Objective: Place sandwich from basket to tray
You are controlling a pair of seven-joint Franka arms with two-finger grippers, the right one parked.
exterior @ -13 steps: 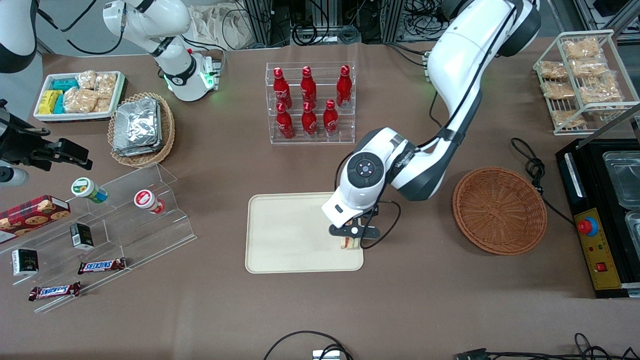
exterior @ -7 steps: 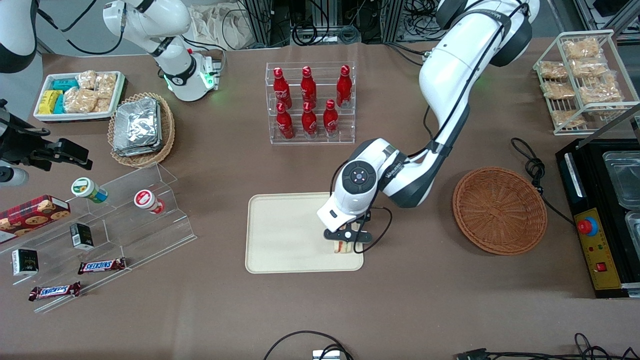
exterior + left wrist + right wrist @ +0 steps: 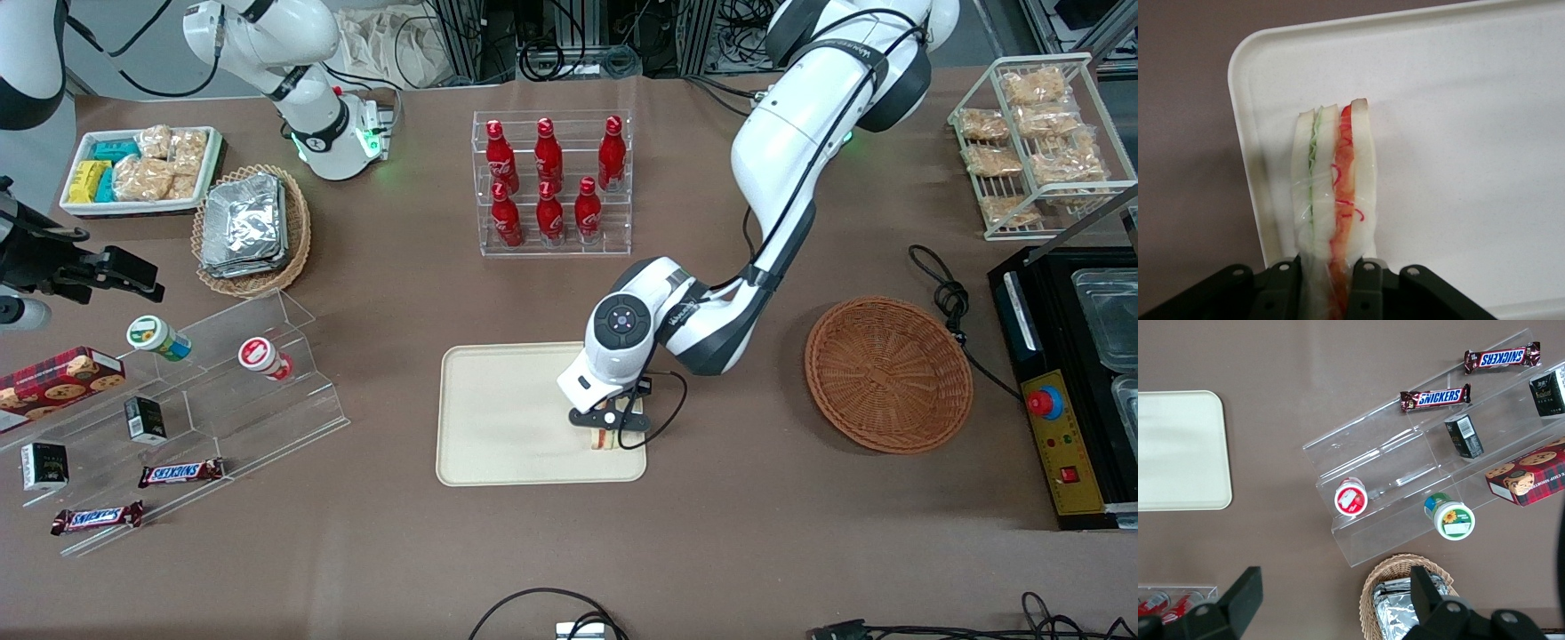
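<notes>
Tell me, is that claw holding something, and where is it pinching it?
Yes. The gripper holds the sandwich over the tray, its two fingers squeezing the bread faces at one end of the wedge.

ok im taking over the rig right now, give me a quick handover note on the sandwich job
Gripper: shut on the sandwich, held edge-up low over the tray, at the corner nearest the basket and the front camera.
Basket: empty, toward the working arm's end of the table.
Done: sandwich lifted out of the basket and carried over the tray.
Left: set it down on the tray, open the fingers, pull the arm clear.
</notes>
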